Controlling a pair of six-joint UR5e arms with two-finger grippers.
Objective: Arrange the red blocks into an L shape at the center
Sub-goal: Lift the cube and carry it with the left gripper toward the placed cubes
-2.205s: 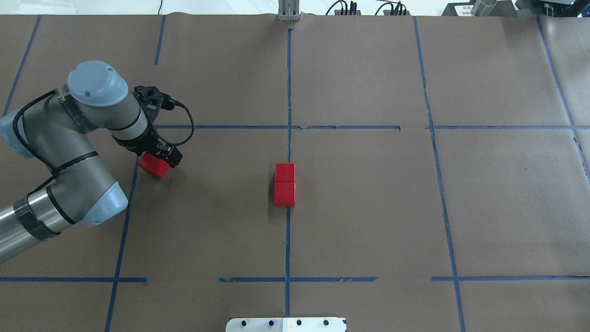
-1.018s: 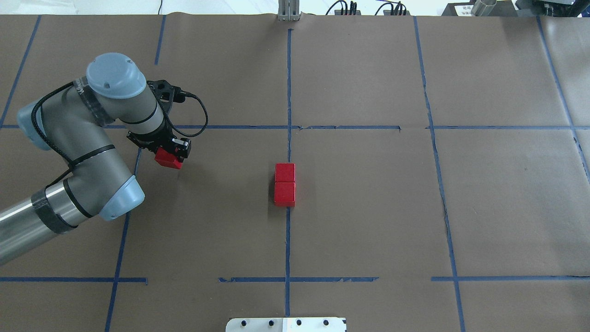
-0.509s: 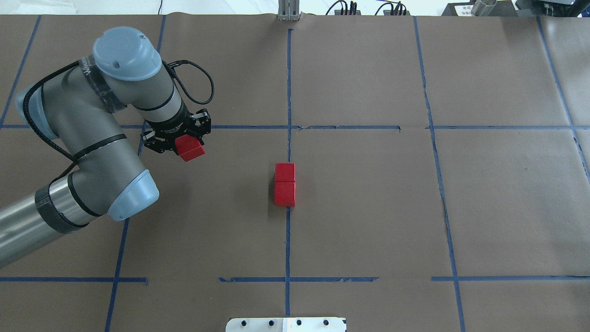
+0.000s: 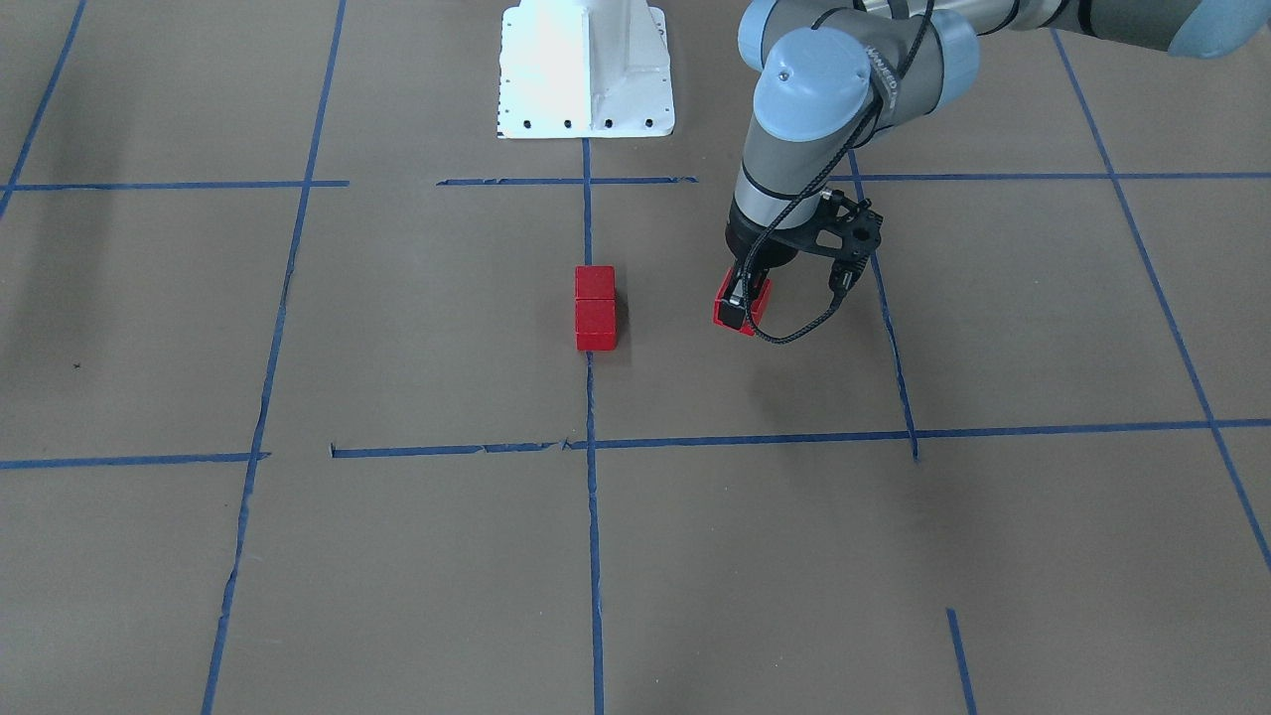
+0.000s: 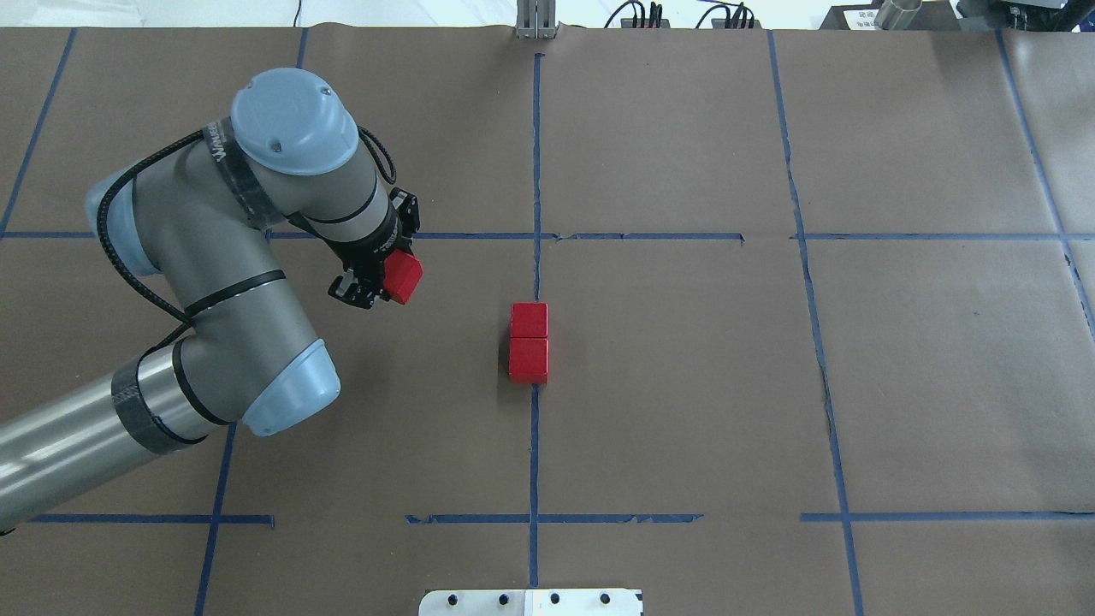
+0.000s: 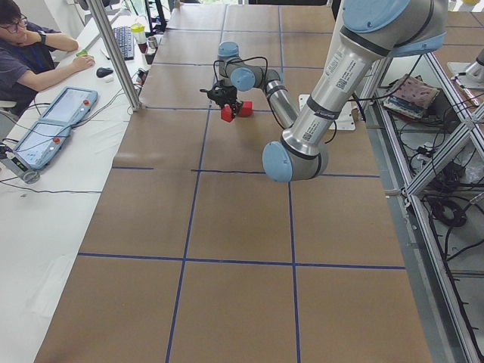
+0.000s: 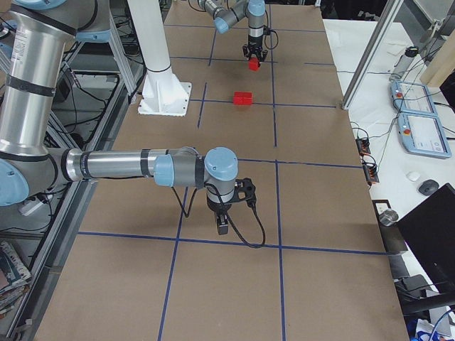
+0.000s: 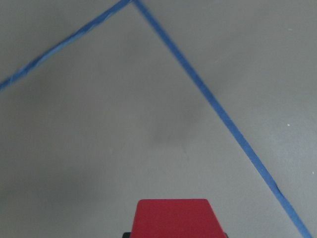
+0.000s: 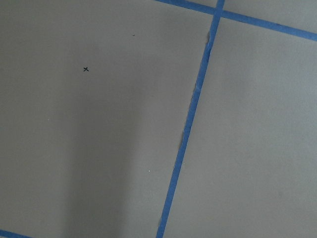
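Two red blocks sit touching in a short line on the middle blue tape line; they also show in the front view. My left gripper is shut on the third red block, held a little above the paper, left of the pair and apart from it. The front view shows that gripper and block. The left wrist view shows the block's top. My right gripper shows only in the right side view, and I cannot tell if it is open.
The white robot base stands at the table's near edge. The right arm lies low over the table's right end. A seated operator and tablets are beside the far edge. Blue tape lines mark a grid on brown paper.
My left arm has moved right towards the middle line with the red block in its grip, and its wrist has turned. The two blocks at the centre have not moved.
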